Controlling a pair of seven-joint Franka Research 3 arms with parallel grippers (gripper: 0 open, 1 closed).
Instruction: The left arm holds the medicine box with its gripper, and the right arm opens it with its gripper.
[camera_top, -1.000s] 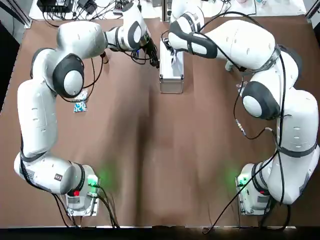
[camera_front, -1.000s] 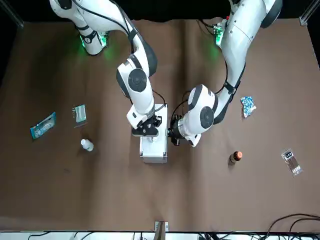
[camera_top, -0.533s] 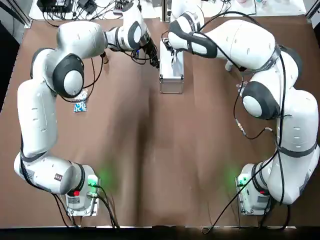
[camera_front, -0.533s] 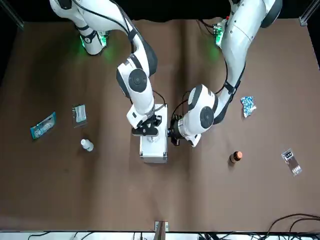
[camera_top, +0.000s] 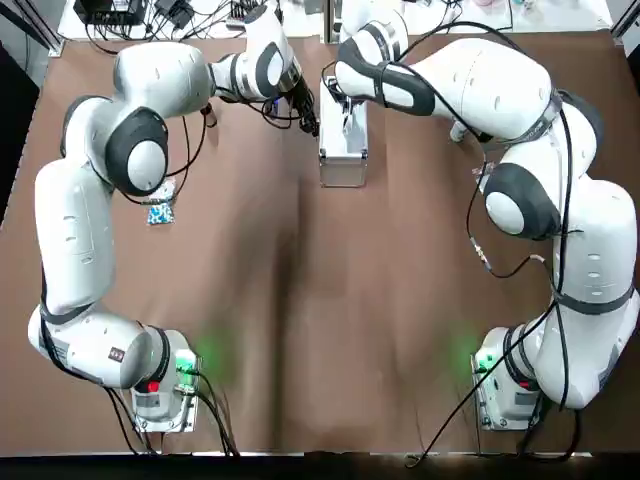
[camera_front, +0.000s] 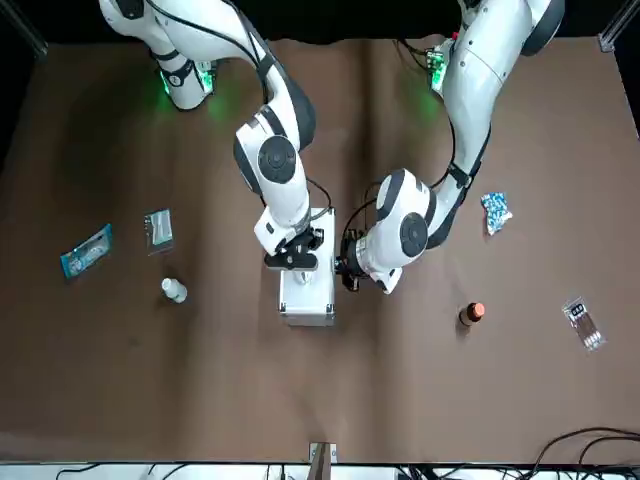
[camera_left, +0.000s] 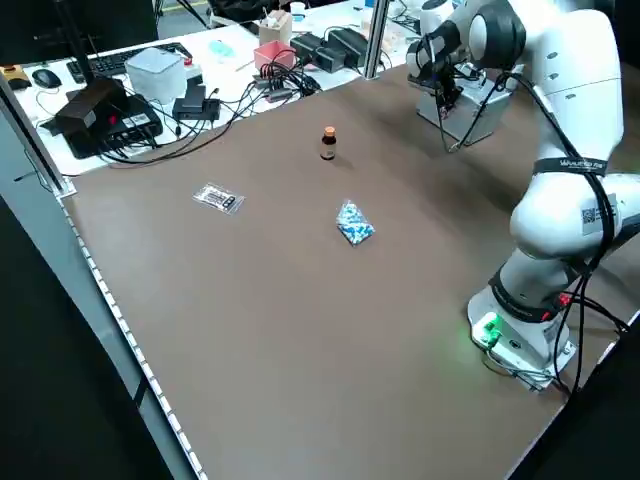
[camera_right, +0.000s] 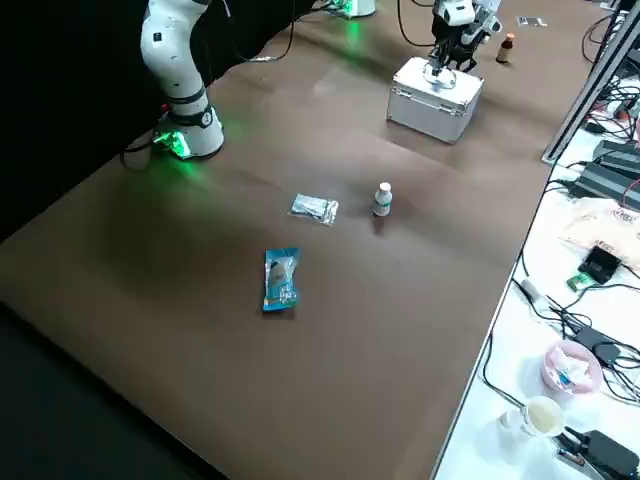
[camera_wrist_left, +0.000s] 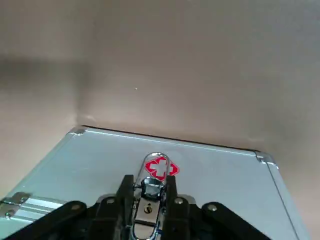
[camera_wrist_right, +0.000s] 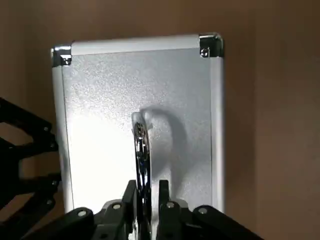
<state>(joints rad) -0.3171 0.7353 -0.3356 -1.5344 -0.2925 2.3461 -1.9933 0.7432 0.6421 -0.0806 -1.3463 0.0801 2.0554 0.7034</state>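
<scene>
Aluminium medicine box (camera_top: 343, 160), upper centre of the top view, lid (camera_wrist_right: 100, 90) shut; we note left end effector (camera_wrist_left: 147, 189) pinching its latch (camera_wrist_left: 149, 200), right end effector (camera_wrist_right: 146, 191) open around the handle (camera_wrist_right: 139, 142), opening not yet done.

In the front view the medicine box (camera_front: 307, 298) sits mid-frame. Both arms crowd its upper side, with the right gripper (camera_front: 293, 258) on its top and the left gripper (camera_front: 346, 272) at its right flank. Bare table lies below it. A white bottle (camera_front: 174, 290) stands well left and a brown bottle (camera_front: 471, 314) well right.
</scene>
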